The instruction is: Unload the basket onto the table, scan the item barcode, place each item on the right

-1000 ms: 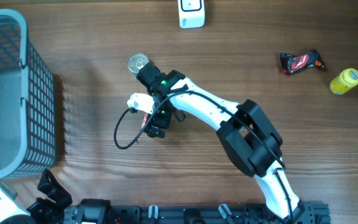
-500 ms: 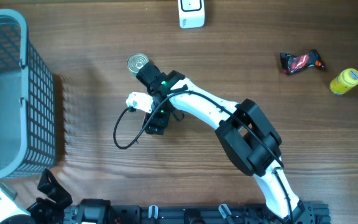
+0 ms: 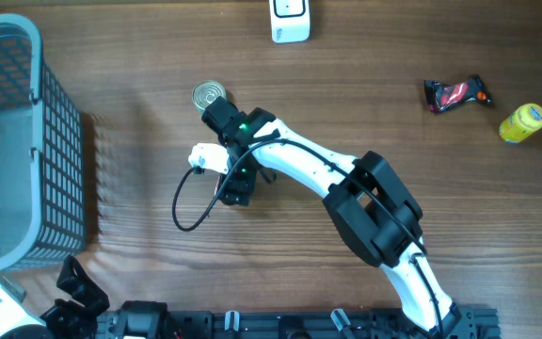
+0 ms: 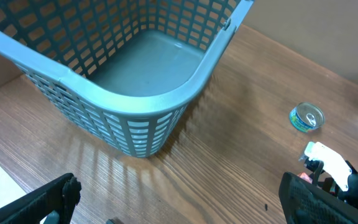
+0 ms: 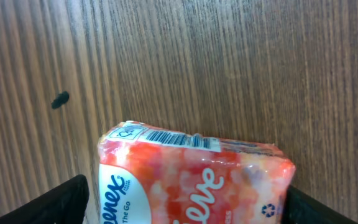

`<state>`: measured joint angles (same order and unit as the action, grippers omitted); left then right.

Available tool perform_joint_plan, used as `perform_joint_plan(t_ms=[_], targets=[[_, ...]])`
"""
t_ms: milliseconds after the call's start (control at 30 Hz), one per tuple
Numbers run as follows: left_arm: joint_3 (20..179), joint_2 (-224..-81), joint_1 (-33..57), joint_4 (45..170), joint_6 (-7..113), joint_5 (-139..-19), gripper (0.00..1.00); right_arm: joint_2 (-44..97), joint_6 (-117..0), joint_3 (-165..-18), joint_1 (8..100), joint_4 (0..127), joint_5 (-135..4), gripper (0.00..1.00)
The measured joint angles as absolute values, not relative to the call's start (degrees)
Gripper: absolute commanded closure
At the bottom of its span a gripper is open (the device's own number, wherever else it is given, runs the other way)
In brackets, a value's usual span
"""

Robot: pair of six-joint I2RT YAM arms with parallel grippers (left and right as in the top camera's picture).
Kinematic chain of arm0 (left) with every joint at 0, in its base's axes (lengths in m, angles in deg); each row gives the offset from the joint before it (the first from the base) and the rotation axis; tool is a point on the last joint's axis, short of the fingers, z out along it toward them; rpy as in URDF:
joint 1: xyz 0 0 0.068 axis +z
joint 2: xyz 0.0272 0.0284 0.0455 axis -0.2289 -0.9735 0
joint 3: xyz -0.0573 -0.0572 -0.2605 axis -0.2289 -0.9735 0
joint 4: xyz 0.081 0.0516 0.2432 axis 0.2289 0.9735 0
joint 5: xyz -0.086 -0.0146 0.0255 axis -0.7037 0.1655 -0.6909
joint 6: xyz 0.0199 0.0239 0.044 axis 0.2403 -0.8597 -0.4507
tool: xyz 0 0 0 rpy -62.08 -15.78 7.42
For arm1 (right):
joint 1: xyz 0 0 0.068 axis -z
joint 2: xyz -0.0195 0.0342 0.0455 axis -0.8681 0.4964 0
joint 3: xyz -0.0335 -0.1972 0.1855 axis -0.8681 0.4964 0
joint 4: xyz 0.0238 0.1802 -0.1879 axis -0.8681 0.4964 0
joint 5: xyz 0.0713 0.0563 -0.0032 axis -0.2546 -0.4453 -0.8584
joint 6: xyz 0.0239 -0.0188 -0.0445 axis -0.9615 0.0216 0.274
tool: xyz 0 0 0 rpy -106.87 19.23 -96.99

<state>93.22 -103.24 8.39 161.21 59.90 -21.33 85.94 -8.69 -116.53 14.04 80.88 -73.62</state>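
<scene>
Lying between fingers of right claw (image 5: pixel 185 190), tissue pack (image 5: pixel 166 165)

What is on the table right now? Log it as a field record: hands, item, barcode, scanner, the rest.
right hand: over the tissue pack, a finger on either side; grip unclear
left hand: open, empty, near the basket
barcode: along one edge of the pack, facing the right wrist camera
scanner: white, at the far edge of the table
can: upright, just past the right hand
far side: snack wrapper, yellow bottle
</scene>
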Motion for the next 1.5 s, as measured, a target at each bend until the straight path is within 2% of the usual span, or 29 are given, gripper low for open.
perform_joint_plan(t_ms=[167, 300, 367, 433, 467, 533, 600, 833, 1067, 1367, 1500], targets=[[93.2, -103.2, 8.4, 161.2, 59.9, -21.3, 0.00, 86.1, -8.6, -116.6, 14.0, 80.7, -73.1, 0.12], [93.2, -103.2, 8.4, 161.2, 59.9, -21.3, 0.00, 87.0, -8.9, -117.6, 13.9, 80.2, -71.5, 0.22], [93.2, -103.2, 8.4, 161.2, 59.9, -21.3, 0.00, 87.2, -9.3, -117.9, 13.9, 80.0, -70.9, 0.23], [93.2, -103.2, 8.4, 161.2, 59.9, -21.3, 0.00, 87.3, -9.5, -117.9, 13.9, 79.8, -70.7, 0.30], [93.2, -103.2, 8.4, 161.2, 59.9, -21.3, 0.00, 87.3, -9.8, -117.9, 13.9, 79.6, -70.5, 0.38], [93.2, -103.2, 8.4, 161.2, 59.9, -21.3, 0.00, 87.5, -10.0, -118.1, 13.9, 79.6, -69.9, 0.49], [93.2, -103.2, 8.4, 161.2, 59.9, -21.3, 0.00, 87.8, -10.5, -118.4, 14.2, 79.2, -69.2, 0.53], [93.2, -103.2, 8.4, 161.2, 59.9, -21.3, 0.00, 88.0, -10.6, -118.8, 14.6, 79.9, -70.5, 0.57], [93.2, -103.2, 8.4, 161.2, 59.9, -21.3, 0.00, 88.1, -8.8, -119.7, 15.0, 88.6, -79.2, 0.56], [93.2, -103.2, 8.4, 161.2, 59.9, -21.3, 0.00, 87.1, 0.7, -120.0, 15.7, 98.3, -91.9, 0.55], [93.2, -103.2, 8.4, 161.2, 59.9, -21.3, 0.00, 80.8, 6.7, -120.1, 18.9, 101.9, -101.3, 0.48]])
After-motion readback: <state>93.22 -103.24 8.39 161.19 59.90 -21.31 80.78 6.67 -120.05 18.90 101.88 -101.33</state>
